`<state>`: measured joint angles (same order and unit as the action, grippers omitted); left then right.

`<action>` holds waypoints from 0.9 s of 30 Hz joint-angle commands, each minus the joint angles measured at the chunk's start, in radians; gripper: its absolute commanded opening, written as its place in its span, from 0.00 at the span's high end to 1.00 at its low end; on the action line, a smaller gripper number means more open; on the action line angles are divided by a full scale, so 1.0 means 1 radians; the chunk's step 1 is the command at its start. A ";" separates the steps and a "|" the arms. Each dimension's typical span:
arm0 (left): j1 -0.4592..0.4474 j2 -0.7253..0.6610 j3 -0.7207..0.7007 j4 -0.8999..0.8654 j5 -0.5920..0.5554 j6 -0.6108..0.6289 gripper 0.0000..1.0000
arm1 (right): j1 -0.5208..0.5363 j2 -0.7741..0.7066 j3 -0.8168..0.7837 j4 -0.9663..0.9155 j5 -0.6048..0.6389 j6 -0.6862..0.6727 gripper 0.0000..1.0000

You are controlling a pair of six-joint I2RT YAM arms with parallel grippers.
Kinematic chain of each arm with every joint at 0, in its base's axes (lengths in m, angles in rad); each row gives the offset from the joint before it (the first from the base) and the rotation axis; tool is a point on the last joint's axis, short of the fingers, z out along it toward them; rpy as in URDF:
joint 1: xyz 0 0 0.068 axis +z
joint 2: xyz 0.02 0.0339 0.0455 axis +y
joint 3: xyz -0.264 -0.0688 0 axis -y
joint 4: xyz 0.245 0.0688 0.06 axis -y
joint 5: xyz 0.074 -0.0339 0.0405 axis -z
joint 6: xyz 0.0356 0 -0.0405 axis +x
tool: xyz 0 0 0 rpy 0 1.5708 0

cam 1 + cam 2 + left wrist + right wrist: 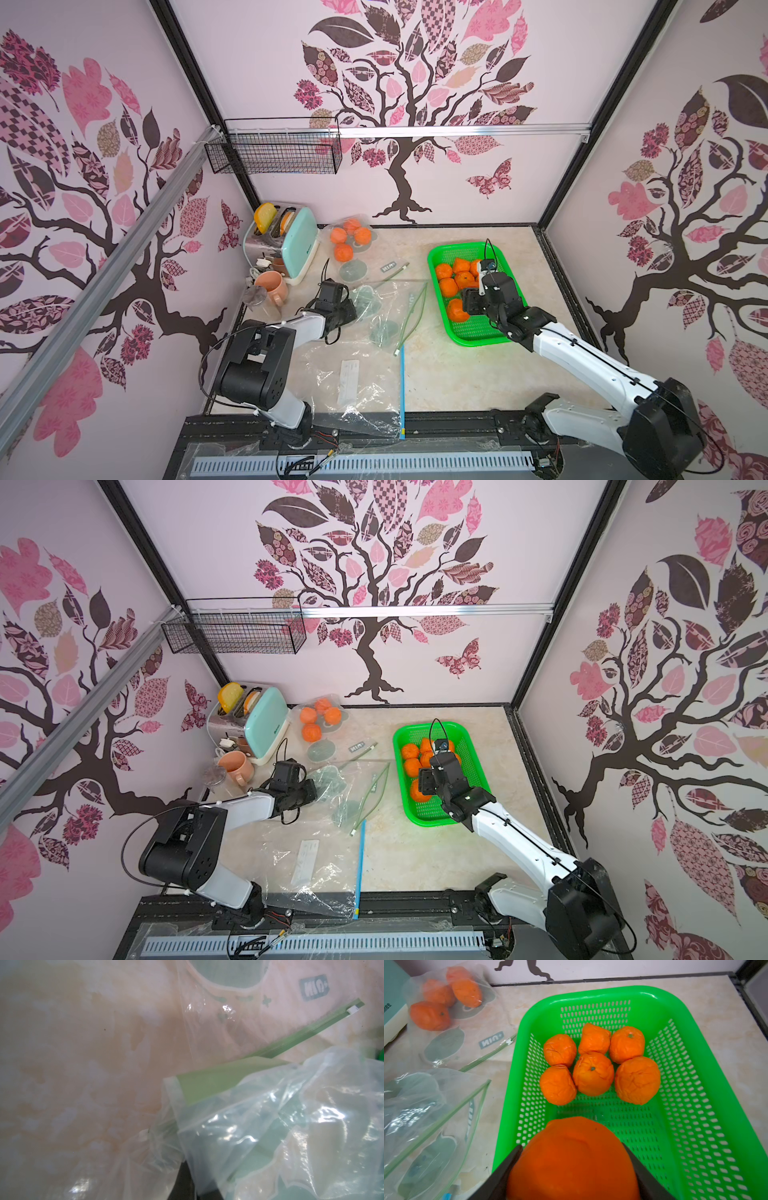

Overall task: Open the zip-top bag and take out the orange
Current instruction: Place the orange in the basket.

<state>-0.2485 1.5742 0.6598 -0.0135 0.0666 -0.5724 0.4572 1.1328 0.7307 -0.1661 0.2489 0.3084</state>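
Zip-top bag (386, 309), clear with green print, lies on the counter (457, 374) a little left of the middle, and its green zip strip (417, 311) is parted. Left end effector (351, 309) is pressed together on the crumpled left edge of this bag. At the far side, a second bag (349, 239) contains four oranges. On the right stands a green basket (591, 993) with six oranges (592, 1073) inside. Right end effector (571, 1148) is clamped on the orange (571, 1172), over the near end of the basket.

Mock kitchen booth; toaster (300, 243), mug (272, 287)
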 commanded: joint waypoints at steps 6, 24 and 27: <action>0.003 -0.012 -0.003 0.002 0.001 0.009 1.00 | -0.183 -0.012 -0.120 0.141 -0.091 0.174 0.43; 0.003 -0.005 -0.003 0.010 0.013 0.003 1.00 | -0.187 0.264 -0.103 0.298 -0.143 0.276 0.30; 0.002 -0.007 -0.004 0.008 0.010 0.002 1.00 | -0.187 0.293 -0.100 0.305 -0.146 0.280 0.28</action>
<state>-0.2485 1.5742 0.6598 -0.0097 0.0731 -0.5732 0.2714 1.4113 0.5957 0.1112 0.1074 0.5694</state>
